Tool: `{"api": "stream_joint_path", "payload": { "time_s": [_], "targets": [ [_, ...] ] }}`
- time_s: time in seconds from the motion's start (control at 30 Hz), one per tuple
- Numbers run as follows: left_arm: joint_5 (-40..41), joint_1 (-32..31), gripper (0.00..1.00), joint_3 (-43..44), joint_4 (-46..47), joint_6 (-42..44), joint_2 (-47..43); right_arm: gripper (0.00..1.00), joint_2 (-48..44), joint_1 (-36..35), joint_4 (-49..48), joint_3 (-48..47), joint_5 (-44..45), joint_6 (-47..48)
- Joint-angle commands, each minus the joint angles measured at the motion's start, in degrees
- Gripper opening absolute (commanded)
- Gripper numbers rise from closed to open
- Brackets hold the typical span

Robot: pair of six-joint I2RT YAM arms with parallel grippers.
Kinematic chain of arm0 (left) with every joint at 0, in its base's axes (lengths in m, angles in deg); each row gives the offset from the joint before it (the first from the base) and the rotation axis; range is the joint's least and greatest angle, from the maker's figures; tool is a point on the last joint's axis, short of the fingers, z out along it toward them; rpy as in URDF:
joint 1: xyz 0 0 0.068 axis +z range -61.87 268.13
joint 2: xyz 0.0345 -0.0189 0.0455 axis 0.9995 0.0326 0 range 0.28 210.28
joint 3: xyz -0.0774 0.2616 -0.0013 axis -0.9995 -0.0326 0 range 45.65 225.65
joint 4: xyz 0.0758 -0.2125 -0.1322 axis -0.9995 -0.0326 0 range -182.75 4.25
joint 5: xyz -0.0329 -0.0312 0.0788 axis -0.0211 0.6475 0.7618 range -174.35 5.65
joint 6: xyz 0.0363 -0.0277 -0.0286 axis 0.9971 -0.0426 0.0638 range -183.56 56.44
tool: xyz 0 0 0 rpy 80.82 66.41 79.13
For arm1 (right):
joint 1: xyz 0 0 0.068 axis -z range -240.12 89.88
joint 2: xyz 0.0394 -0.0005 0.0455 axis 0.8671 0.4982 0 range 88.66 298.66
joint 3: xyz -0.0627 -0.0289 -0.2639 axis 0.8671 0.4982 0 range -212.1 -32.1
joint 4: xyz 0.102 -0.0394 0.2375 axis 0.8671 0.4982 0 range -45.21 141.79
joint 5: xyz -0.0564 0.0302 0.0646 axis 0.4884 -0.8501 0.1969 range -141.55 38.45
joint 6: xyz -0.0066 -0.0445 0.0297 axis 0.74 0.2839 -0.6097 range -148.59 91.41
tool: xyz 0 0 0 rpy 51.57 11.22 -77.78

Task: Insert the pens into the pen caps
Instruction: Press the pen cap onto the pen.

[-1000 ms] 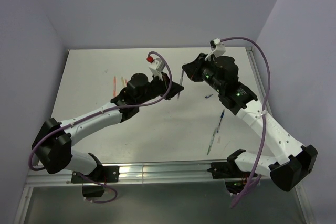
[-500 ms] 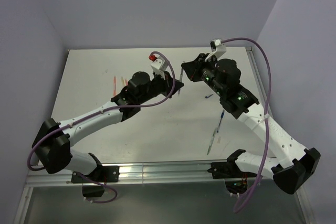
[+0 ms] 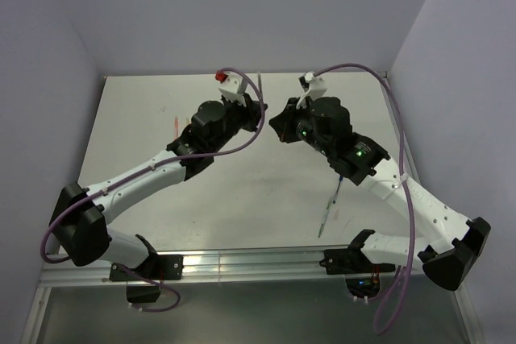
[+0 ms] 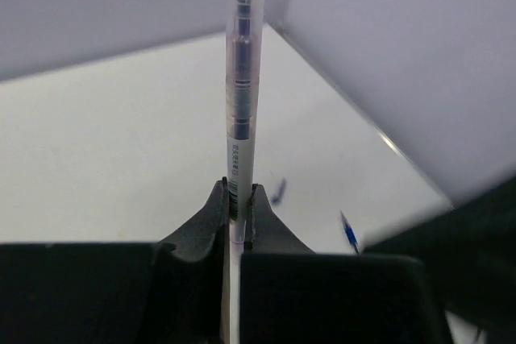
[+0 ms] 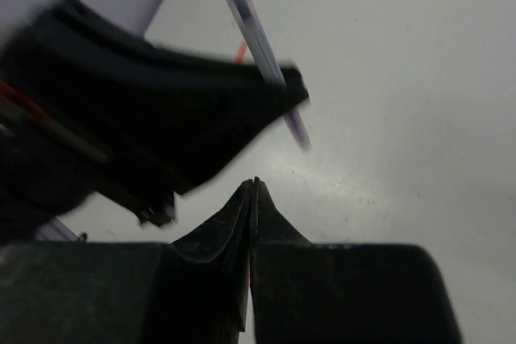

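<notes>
A clear pen (image 4: 240, 78) is clamped in the left gripper's (image 4: 239, 199) fingers, pointing to 12 o'clock above the table (image 3: 145, 118). At its 3 o'clock, the right gripper's (image 5: 255, 187) fingers are pressed together; they hold no cap. Capping seems in hand: a clear cap already sits over the pen's tip.

— Any writing you can read?
— None. The pen (image 4: 240, 118) has a short line of tiny dark print along its barrel, just above where the left fingers (image 4: 211, 219) pinch it, and some dark bands further up. The letters are too small to read.
</notes>
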Motion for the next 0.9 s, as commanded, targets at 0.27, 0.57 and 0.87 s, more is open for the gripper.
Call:
{"api": "stream_joint_path", "payload": {
  "time_s": [0.27, 0.57, 0.87],
  "targets": [
    [6.53, -0.13, 0.0, 5.35, 3.4, 1.72, -2.17, 0.0, 1.4, -2.31, 9.43, -2.84, 8.43, -1.14],
    [-24.04, 4.0, 0.0, 3.42, -9.43, -2.24, -3.22, 0.23, -2.55, 3.57, 4.26, -6.45, 2.41, 2.82],
    [-41.1, 4.97, 0.0, -1.86, -7.95, -5.67, -6.92, 0.51, -4.05, 11.22, -1.63, -6.81, -15.61, 2.29]
  ]
}}
